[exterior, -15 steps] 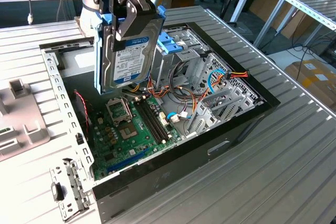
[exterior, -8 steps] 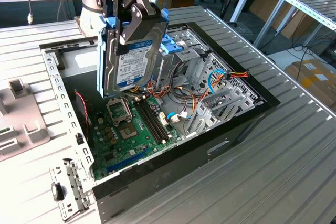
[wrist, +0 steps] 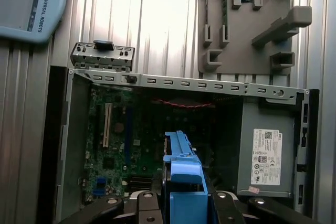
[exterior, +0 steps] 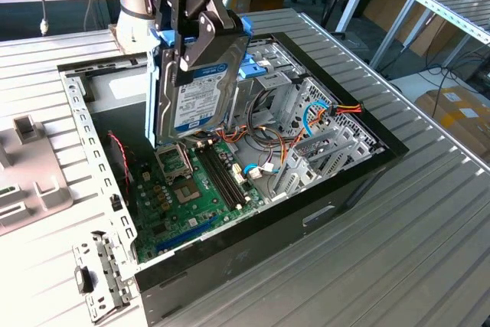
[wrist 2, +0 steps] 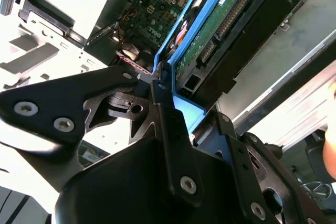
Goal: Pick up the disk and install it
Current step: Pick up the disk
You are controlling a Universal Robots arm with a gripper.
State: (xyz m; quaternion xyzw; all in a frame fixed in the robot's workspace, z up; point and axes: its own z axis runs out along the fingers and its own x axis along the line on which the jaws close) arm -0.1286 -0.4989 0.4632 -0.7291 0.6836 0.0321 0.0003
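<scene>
The pick-up looks done: the hand (exterior: pixel 195 44) is clenched on the disk (exterior: pixel 191 105), which hangs upright below it over the open computer case (exterior: pixel 321 212), not yet installed.

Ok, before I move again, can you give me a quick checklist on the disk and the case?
1. Disk clamped in the end effector: ok.
2. Disk hanging upright: ok.
3. Disk above the motherboard, not touching it: ok.
4. Case open on top: ok.
5. Drive bay free of wires: cannot tell; wires run right beside it.
6. Grip centred on the disk: cannot tell.
</scene>
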